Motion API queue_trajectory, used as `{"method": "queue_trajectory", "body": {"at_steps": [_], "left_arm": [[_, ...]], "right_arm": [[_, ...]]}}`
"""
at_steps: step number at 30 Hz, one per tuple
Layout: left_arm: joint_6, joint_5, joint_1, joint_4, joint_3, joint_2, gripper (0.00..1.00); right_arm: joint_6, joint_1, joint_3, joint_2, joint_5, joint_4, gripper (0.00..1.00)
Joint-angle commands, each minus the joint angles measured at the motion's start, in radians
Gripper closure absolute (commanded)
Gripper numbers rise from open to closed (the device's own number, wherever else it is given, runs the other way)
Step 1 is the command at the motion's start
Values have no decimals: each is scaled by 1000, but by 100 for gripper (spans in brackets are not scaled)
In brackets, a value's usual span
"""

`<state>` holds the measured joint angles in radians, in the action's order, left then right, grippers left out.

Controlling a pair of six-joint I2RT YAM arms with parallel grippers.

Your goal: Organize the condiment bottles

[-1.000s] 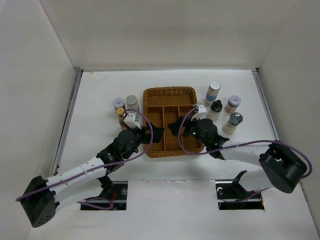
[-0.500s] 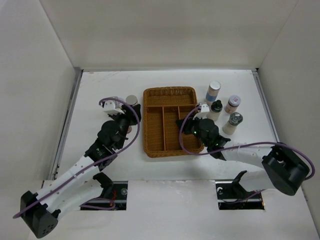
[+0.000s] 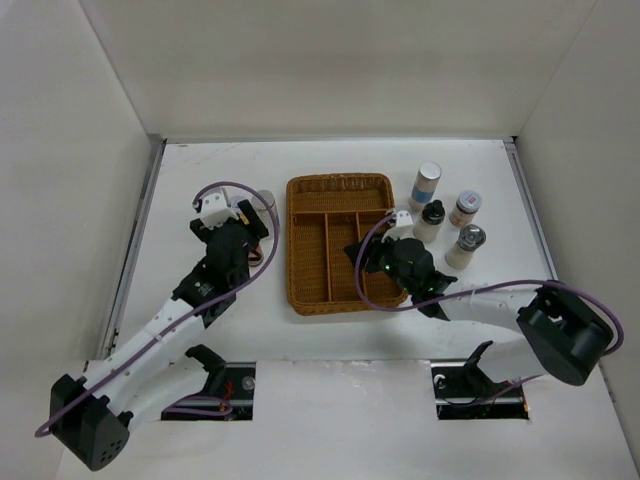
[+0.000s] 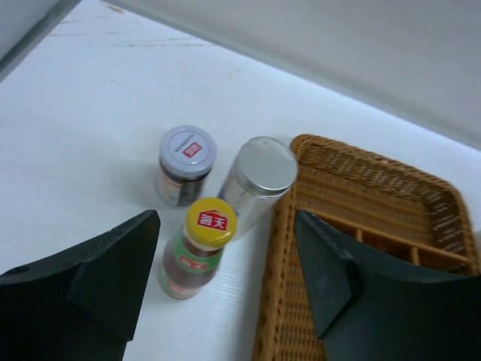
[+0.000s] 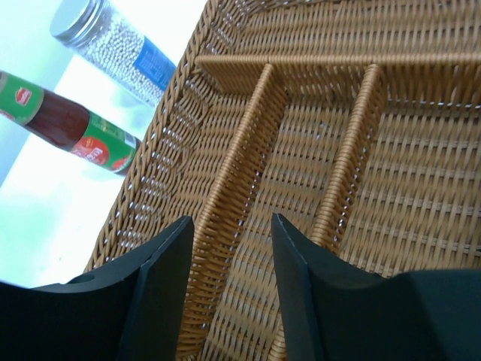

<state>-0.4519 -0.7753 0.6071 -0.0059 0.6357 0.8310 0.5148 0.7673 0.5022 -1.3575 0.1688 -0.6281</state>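
Left hand (image 4: 225, 229) spread wide, empty, over yellow-capped sauce bottle (image 4: 197, 256), bottle upright on desk (image 4: 75, 113) beside silver-lidded cylinder (image 4: 259, 177) and grey-lidded jar (image 4: 186, 162), just left of wicker tray (image 4: 361, 162), right hand (image 5: 229, 293) partly spread, empty, over tray divider (image 5: 240, 173), black-capped shaker (image 3: 432, 215) with three others right of tray

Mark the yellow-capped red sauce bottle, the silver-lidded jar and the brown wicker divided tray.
yellow-capped red sauce bottle (image 4: 210, 222): left wrist view, on its yellow cap.
silver-lidded jar (image 4: 264, 165): left wrist view, on its metal lid.
brown wicker divided tray (image 3: 340, 181): top view, on its far rim.
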Motion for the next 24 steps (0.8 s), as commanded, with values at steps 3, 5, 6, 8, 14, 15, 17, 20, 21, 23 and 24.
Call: {"method": "queue_trajectory", "body": {"at_steps": [3, 5, 6, 8, 14, 15, 17, 20, 21, 23, 24], "left_arm": [[45, -18, -43, -22, 73, 101, 31], [56, -2, -45, 3, 73, 131, 31], [64, 4, -54, 20, 71, 144, 31], [68, 22, -69, 38, 71, 169, 31], [70, 33, -89, 72, 64, 227, 40], [70, 33, -91, 78, 64, 238, 43], [73, 30, -92, 86, 68, 253, 51], [84, 28, -91, 112, 64, 266, 70], [87, 27, -91, 107, 64, 263, 75], [96, 22, -91, 89, 64, 237, 82], [97, 16, -88, 78, 61, 215, 84]], "right_arm": [[8, 8, 32, -20, -34, -47, 47], [7, 8, 38, -22, -46, -39, 47], [4, 8, 38, -15, -51, -42, 47], [2, 8, 35, -15, -52, -51, 47], [1, 8, 41, -28, -57, -42, 46], [4, 8, 38, -31, -55, -47, 46], [10, 8, 42, -40, -60, -41, 46], [1, 8, 42, -32, -69, -45, 46], [-1, 8, 39, -29, -66, -48, 46], [4, 8, 38, -31, -68, -48, 46], [7, 8, 38, -29, -69, -44, 46]]}}
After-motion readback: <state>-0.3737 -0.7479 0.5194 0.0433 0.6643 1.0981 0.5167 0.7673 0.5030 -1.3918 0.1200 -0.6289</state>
